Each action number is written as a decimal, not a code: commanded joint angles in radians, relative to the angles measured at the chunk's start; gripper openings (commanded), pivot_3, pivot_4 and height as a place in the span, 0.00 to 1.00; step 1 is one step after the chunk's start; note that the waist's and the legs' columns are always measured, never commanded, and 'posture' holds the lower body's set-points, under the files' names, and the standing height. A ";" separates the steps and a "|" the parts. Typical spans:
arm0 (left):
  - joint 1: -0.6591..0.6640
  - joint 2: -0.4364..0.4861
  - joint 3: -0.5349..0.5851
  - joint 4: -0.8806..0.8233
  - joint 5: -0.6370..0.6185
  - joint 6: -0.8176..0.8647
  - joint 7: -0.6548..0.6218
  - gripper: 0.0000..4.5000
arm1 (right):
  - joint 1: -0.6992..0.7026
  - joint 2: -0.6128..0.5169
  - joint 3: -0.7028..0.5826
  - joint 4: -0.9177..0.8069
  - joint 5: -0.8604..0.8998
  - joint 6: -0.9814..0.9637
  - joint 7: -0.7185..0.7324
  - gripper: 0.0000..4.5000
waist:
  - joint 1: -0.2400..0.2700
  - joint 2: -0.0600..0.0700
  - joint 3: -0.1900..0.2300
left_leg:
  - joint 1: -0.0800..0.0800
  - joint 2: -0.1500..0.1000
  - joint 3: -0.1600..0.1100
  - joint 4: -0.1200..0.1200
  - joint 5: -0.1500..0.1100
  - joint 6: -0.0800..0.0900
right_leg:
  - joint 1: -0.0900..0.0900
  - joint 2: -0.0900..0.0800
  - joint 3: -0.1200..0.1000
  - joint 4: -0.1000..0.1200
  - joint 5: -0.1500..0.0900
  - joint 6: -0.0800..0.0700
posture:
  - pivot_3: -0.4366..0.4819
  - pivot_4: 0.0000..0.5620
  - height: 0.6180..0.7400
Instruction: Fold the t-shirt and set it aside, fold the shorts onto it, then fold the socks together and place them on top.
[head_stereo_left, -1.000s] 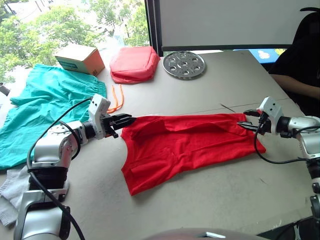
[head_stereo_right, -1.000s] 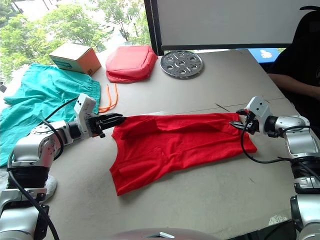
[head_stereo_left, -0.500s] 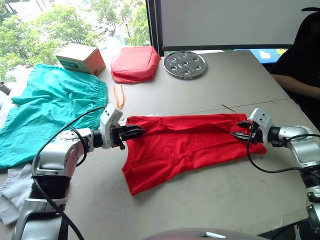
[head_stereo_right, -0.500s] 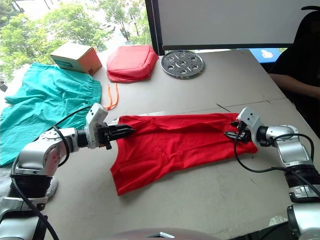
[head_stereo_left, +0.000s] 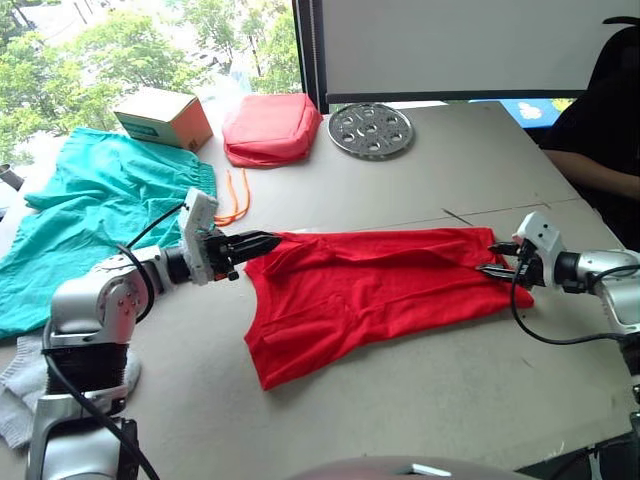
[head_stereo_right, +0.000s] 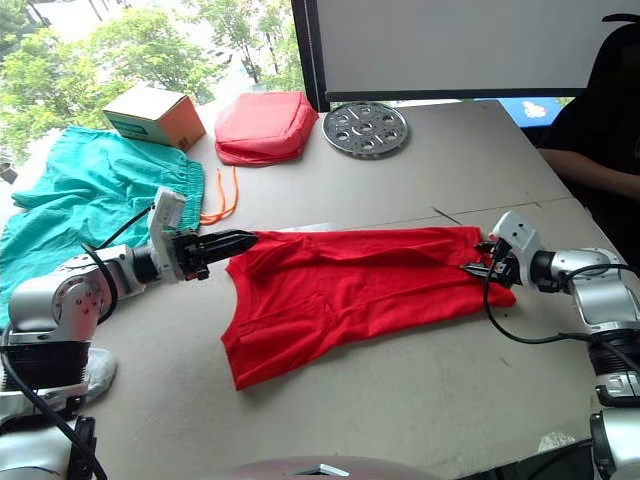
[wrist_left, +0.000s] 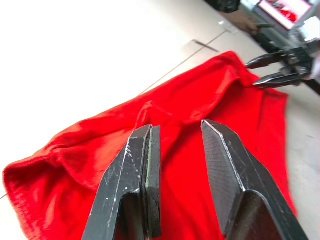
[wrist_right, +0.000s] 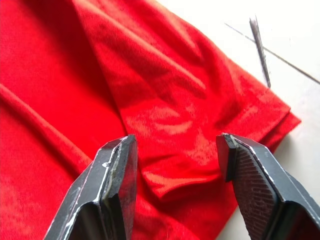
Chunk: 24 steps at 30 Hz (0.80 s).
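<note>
I see a plain bright red t-shirt (head_stereo_left: 375, 290) on my beige table (head_stereo_left: 430, 180), teal-green shorts (head_stereo_left: 90, 215) with an orange cord (head_stereo_left: 236, 195), light grey socks (head_stereo_left: 22, 385), a salmon-red pouch (head_stereo_left: 270, 128) and a silvery perforated disc (head_stereo_left: 370, 129).

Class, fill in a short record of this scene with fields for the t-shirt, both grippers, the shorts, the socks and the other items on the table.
t-shirt: partly folded, flat on table
left gripper: open, at shirt's left end
right gripper: open, at shirt's right end
shorts: spread out, far left
socks: near left edge
other: cardboard box, red pouch, metal disc
</note>
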 joint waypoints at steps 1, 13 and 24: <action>-0.017 0.006 -0.094 -0.003 0.063 0.002 0.007 0.33 | -0.040 0.021 0.005 0.007 -0.010 -0.016 -0.017 0.60 | 0.000 0.000 0.000 | 0.000 0.000 0.000 0.000 0.000 0.000 | 0.000 0.000 0.000 0.000 0.000 0.000 | 0.48 0.27 1.00; 0.064 0.115 -0.048 -0.086 -0.060 0.037 -0.194 0.33 | -0.026 0.033 -0.020 -0.037 0.032 -0.018 0.022 0.60 | -0.006 0.001 0.000 | 0.000 0.001 0.001 -0.002 0.000 0.000 | -0.002 0.000 0.001 0.000 0.000 0.000 | 0.48 0.27 1.00; -0.028 0.014 -0.142 0.005 0.177 -0.206 -0.025 0.33 | -0.048 0.065 -0.023 -0.053 0.049 -0.018 0.003 0.60 | -0.006 0.000 0.000 | -0.001 0.000 0.001 -0.001 0.001 -0.001 | -0.002 0.000 0.002 0.000 0.001 0.002 | 0.48 0.27 1.00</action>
